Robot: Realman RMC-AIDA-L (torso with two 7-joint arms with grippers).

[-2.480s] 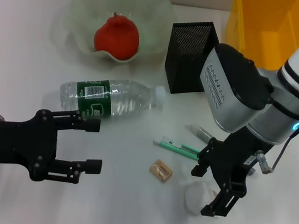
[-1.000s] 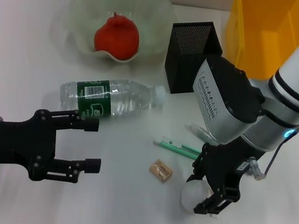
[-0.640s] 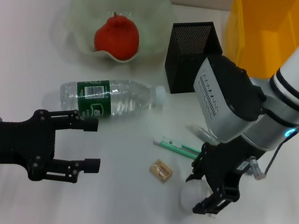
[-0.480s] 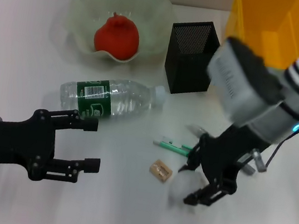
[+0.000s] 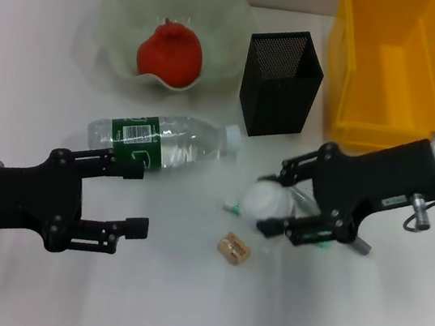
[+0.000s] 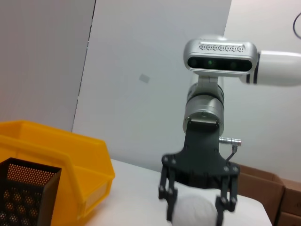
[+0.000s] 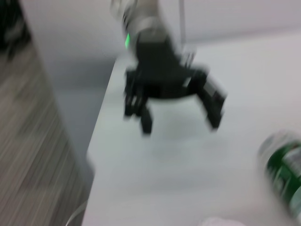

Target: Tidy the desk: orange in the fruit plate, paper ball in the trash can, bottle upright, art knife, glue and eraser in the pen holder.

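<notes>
My right gripper [image 5: 274, 201] is shut on the white paper ball [image 5: 264, 203] and holds it above the table, just left of the yellow trash bin [image 5: 396, 67]. The left wrist view shows that gripper [image 6: 197, 209] clamped around the ball [image 6: 194, 213]. The plastic bottle [image 5: 159, 142] lies on its side. The orange [image 5: 170, 52] sits in the fruit plate [image 5: 119, 1]. The eraser [image 5: 233, 248] lies below the ball. A green-tipped tool [image 5: 232, 207] is mostly hidden behind the ball. The black pen holder [image 5: 281, 82] stands at the back. My left gripper [image 5: 138, 198] is open, below the bottle.
The yellow bin also shows in the left wrist view [image 6: 56, 155] beside the pen holder [image 6: 23, 188]. The blurred right wrist view shows my left gripper [image 7: 176, 110] and the bottle's end [image 7: 284, 165]. Bare table lies at the front.
My right gripper closed on the paper ball, lifted it off the table and swung up and left with its wrist turned level. The left arm has barely moved.
</notes>
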